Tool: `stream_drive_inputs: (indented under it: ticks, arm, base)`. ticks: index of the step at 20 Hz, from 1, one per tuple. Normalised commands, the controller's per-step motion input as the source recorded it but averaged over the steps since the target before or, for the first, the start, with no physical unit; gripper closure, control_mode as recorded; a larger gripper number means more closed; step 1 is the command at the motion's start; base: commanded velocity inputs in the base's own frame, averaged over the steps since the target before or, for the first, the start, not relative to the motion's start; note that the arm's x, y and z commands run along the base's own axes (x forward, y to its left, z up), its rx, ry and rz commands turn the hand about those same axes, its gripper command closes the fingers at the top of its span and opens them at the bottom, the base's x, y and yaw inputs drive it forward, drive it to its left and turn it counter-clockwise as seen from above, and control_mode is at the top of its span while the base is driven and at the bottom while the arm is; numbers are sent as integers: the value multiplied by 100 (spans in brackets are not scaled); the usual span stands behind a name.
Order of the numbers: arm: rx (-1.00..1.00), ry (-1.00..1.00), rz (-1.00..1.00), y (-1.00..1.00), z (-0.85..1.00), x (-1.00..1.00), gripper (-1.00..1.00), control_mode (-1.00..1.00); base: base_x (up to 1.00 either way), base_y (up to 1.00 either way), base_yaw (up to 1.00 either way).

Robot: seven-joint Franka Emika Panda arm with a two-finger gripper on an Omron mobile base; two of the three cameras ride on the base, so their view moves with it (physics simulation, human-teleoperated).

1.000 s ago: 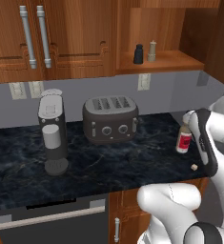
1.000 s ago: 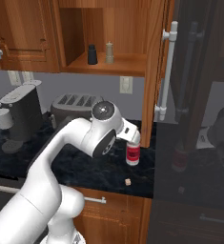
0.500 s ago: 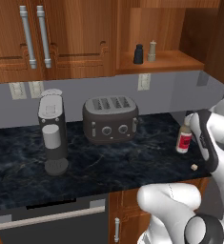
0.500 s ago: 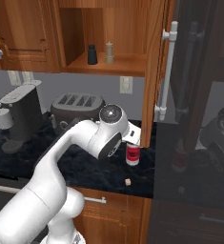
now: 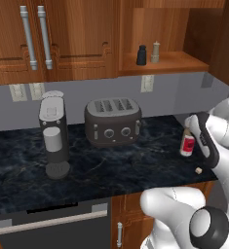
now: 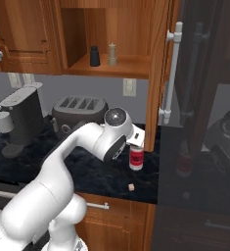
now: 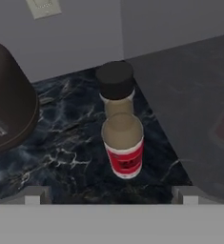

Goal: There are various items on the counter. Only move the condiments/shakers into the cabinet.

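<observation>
At the right end of the counter [image 5: 111, 170], down in the lower right of the left base view, the sauce bottle [image 5: 187, 142] stood upright on the black stone, tan body, red label, dark cap. In the hand view it sat dead centre, with the gripper [image 7: 111, 193] hanging just short of it, fingers spread wide to either side and nothing between them yet. So it was open and empty, bottle untouched.

Both little shakers were already up in the cabinet [image 6: 121, 66] niche, the black shaker [image 6: 94, 56] just beside the tan wooden shaker [image 6: 112, 54], near the top middle of the right base view. The bottle looked like the last thing left to move.

What could have gone wrong from there, as I saw it: the bottle is tall and narrow, so a finger nudging the shoulder on the way in would probably tip it. It also stood near the side wall, so a wide approach might scrape that. The toaster [image 5: 112, 121] sat off to the left, well apart, no real worry.

Hard to make out: the fingertips were mostly cut off at the bottom of the hand view, and in the base views the arm's own body covered the gripper. There was also a tiny tan speck [image 6: 131, 187] near the counter edge, no idea what that was.
</observation>
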Motion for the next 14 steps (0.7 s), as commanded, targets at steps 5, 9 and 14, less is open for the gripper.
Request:
stream_drive_inputs:
  ticks: [5, 9, 14]
  arm:
    - [0, 0, 0, 0, -5, 26, -100, -100]
    - [0, 0, 0, -8, -7, 15, -100, -100]
    - [0, 0, 0, -16, -21, 7, -100, -100]
  base:
    - [0, 0, 0]
    - [0, 0, 0]
    - [0, 0, 0]
